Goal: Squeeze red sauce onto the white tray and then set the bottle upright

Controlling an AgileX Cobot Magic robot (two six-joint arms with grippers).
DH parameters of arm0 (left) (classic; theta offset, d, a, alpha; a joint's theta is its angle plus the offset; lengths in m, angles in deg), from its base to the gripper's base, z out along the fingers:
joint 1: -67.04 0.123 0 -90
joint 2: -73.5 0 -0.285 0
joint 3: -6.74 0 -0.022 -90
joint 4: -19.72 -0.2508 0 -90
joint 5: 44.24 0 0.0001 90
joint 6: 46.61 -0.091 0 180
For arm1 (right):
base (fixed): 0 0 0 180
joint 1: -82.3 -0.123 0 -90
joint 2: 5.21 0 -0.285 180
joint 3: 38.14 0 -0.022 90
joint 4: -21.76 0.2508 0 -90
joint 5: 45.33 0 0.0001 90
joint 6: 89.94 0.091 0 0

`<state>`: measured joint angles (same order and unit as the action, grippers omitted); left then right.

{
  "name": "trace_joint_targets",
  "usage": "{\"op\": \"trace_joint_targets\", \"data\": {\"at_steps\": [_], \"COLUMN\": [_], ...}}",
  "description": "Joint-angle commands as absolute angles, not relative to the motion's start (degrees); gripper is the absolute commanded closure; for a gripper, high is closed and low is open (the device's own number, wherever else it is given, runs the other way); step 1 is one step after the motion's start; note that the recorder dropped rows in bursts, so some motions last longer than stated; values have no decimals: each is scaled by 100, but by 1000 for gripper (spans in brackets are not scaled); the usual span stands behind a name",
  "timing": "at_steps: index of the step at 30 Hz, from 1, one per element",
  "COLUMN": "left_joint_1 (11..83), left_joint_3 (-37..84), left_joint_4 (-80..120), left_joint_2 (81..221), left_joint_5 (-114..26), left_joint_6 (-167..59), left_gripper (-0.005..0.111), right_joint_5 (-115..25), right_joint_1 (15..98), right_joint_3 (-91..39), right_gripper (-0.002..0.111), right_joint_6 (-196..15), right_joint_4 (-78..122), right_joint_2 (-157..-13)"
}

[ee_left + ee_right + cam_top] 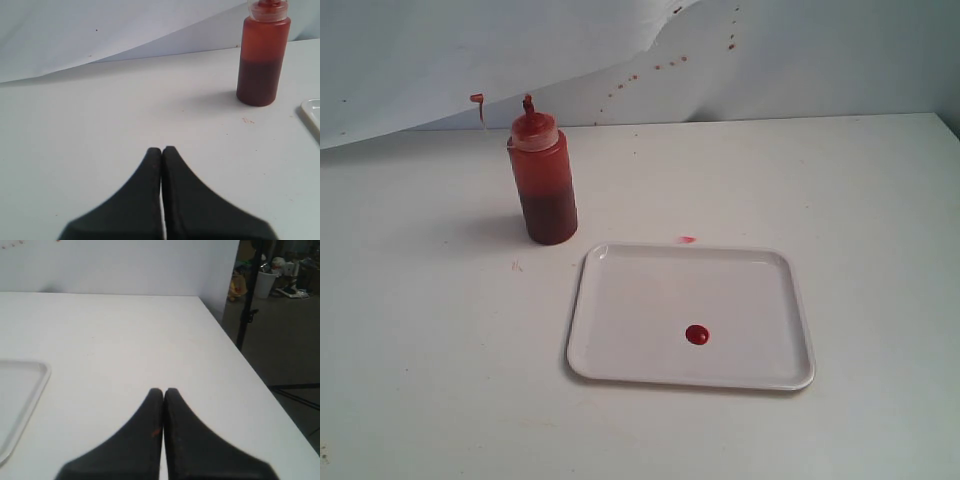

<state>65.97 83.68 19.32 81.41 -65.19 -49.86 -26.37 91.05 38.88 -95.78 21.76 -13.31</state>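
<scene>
The bottle (543,180) stands upright on the white table, behind the tray's left corner, with its small red nozzle on top. Dark red sauce fills its lower part. The white tray (620,300) lies flat in the middle, and a small round blob of red sauce (697,335) sits on it. Neither gripper shows in the exterior view. My left gripper (162,149) is shut with nothing in it, well short of the bottle (262,55). My right gripper (163,391) is shut and holds nothing, beside the tray's corner (22,385).
A faint pink smear (686,240) marks the table just behind the tray. Red-brown spots (660,66) dot the white backdrop sheet. The table's right edge (240,355) drops to a dark floor with a stand and clutter beyond.
</scene>
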Motion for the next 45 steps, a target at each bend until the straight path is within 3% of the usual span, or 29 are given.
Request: {"op": "trace_joint_targets", "data": {"at_steps": [1,9,17,21,45], "left_joint_1": [6571,6571,6571,6571,6571], "left_joint_3": [8396,8396,8396,8396,8396], "left_joint_4": [1918,1918,1918,1918,1918], "left_joint_2": [8129,8129,8129,8129,8129], "left_joint_5": [-6413,-6413,-6413,-6413,-6413], "left_joint_6": [-5014,-5014,-5014,-5014,-5014], "left_gripper": [107,107,107,107,107], "right_joint_5": [-2601,-2601,-2612,-2612,-2612], "right_joint_1": [8678,8167,8180,8637,8622], "right_joint_3": [3908,3908,3908,3908,3908], "right_gripper": [108,108,108,108,108], "right_joint_6": [-9456,-9171,-9114,-9114,-9114], "right_joint_4": [2263,2288,2176,2176,2176], "right_joint_2": [-1299,-1299,-1299,-1299,-1299]}}
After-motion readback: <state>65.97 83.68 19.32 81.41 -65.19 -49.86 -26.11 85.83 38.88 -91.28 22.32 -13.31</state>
